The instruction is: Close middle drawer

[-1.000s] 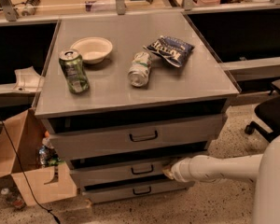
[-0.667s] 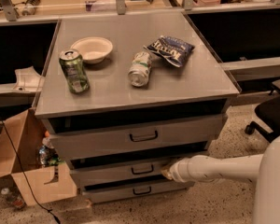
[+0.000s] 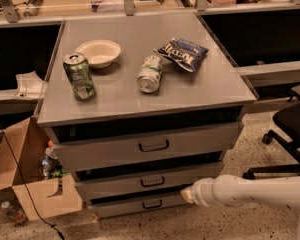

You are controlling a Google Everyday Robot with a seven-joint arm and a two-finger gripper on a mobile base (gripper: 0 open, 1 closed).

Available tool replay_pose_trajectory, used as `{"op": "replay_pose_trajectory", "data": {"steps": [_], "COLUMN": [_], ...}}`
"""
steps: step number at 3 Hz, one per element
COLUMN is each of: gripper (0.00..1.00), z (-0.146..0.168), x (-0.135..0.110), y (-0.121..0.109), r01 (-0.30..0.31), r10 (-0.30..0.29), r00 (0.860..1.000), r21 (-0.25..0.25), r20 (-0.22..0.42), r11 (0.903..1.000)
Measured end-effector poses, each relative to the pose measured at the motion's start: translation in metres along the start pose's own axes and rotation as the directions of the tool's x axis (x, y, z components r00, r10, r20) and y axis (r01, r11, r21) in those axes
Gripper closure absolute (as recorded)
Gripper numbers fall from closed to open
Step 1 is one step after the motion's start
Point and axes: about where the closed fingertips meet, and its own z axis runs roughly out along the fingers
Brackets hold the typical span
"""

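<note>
The tool (image 3: 187, 194) beside the middle drawer (image 3: 117, 184) is mostly in view.

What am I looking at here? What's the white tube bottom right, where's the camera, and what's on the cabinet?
The white tube is the arm of a mobile robot with a single arm. Its gripper is at the tip, low down and close to the right part of the cabinet's front, about level with the middle drawer and the one below it. There is one camera only, looking down at the cabinet from the front; I cannot tell where it is mounted. On the grey top stand a green can and a white bowl. A second can lies on its side beside a dark blue snack bag. I cannot see whether the gripper holds anything.
</note>
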Motion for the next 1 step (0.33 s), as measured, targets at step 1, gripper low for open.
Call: {"op": "replay_pose_trajectory", "data": {"steps": [1], "gripper": [1.00], "z": [-0.0231], "x": [0.0253], "y": [0.0045], "r01": [-0.051], "r10": [0.051], "r00": [0.998], "r21": [0.001], "r20": [-0.024], "r11": [0.9987]}}
